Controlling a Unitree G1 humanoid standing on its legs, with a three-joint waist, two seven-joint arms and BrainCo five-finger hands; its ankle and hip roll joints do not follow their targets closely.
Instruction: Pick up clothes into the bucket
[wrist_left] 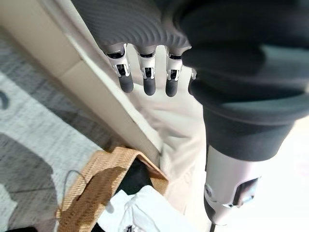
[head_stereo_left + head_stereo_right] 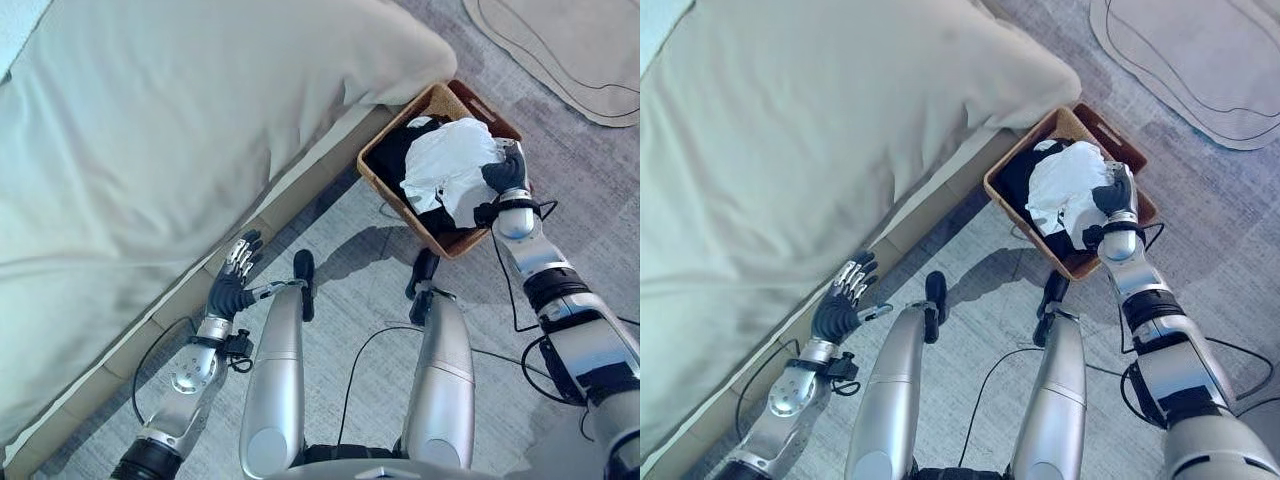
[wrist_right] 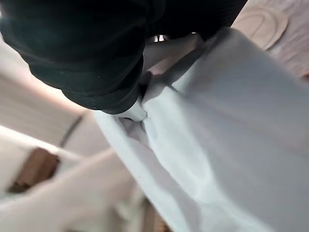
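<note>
- White garment [image 2: 452, 165] lies heaped on dark clothes in the wicker basket [image 2: 392, 190], beside the bed [image 2: 180, 150].
- Right hand [image 2: 507, 172] is moving, its fingers gripping the garment.
- Left hand [image 2: 232, 282] hangs idle, fingers apart.
- Advice: push the cloth below the rim before letting go.

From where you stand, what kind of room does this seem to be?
Probably a bedroom. A large bed with a pale cover fills the left side, a woven basket of clothes sits on grey carpet beside it, and a light rug lies further off.
</note>
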